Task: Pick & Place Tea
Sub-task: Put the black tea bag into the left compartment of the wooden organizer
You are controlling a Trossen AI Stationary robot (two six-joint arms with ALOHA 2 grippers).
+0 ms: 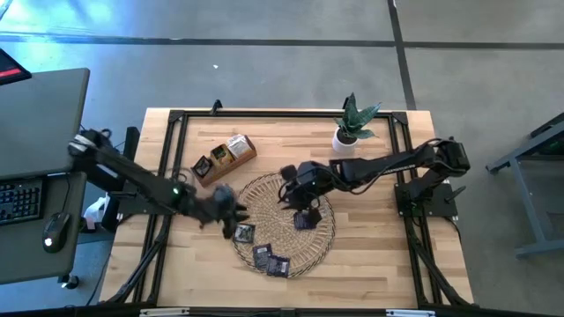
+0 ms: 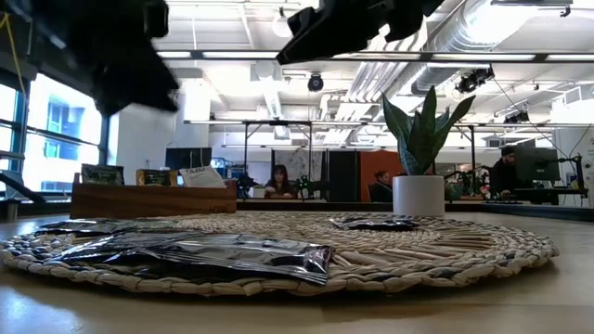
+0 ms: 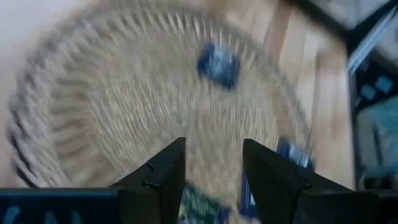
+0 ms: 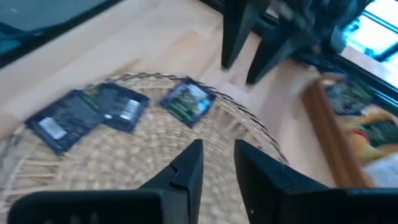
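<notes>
Dark tea sachets lie flat on the round wicker tray [image 1: 313, 242]: one near its middle [image 1: 305, 220], one at its left rim [image 1: 244, 232], two at its near rim [image 1: 263, 254] [image 1: 278, 264]. More sachets stand in the wooden box [image 1: 225, 157]. My left gripper [image 1: 233, 211] hovers open over the tray's left rim; its wrist view shows open fingers [image 3: 213, 165] and the middle sachet [image 3: 219, 65] ahead. My right gripper [image 1: 289, 189] hangs open over the tray's far part [image 4: 217, 158], facing three sachets [image 4: 121, 106]. Neither holds anything.
A potted plant [image 1: 352, 123] stands at the far edge, right of the wooden box. In the low view the box [image 2: 153, 197] and the plant [image 2: 418, 176] rise behind the tray [image 2: 445, 255]. Bare wood lies right of the tray. People sit in the room beyond.
</notes>
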